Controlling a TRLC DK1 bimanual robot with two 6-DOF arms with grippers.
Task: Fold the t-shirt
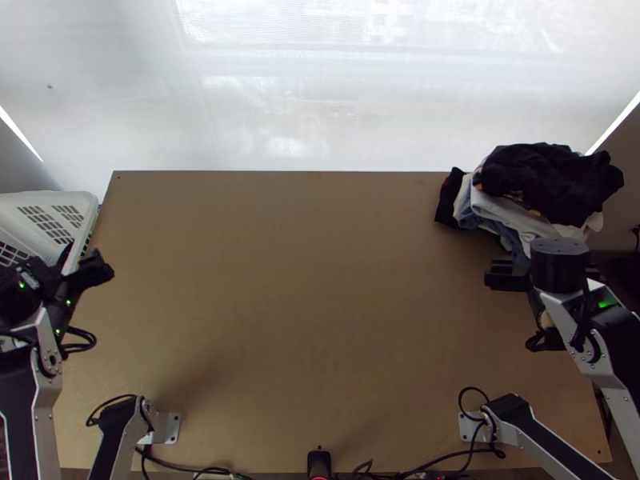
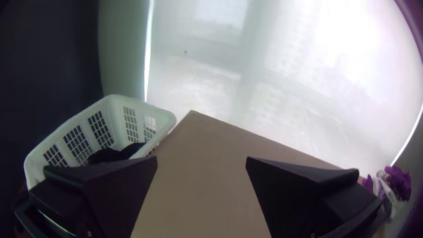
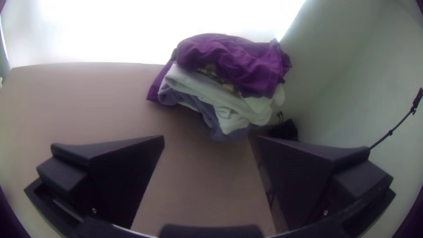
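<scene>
– Where do we find the t-shirt?

– From the top view we see a loose heap of clothes (image 1: 512,210) at the far right corner of the light wooden desk (image 1: 320,280). We cannot tell which piece is the t-shirt.

– What do we learn from the right wrist view?

– More of the layers: a dark crumpled garment (image 3: 246,66) bunched on top, a patterned piece (image 3: 209,69) peeking out beneath it, then a white garment (image 3: 198,86) in thick folds, and a blue-grey garment (image 3: 209,117) drooping below. We also catch a thin black rod (image 3: 392,131) against the wall.

– And our right end effector (image 1: 528,276)?

– The top view puts it just on the near side of the heap. In the right wrist view its two wide black fingers (image 3: 132,172) stand well apart, with bare wood between them.

– Our left end effector (image 1: 68,276)?

– At the desk's left edge in the top view, near a white plastic basket (image 1: 84,198) with slotted sides. Its own wrist view shows the fingers (image 2: 119,189) spread wide, the desk between them.

– Does that wrist view tell us more about the basket?

– Yes, we look into it there and make out dark cloth (image 2: 108,155) lying bunched inside. We also spot the heap far across, at that view's edge.
</scene>
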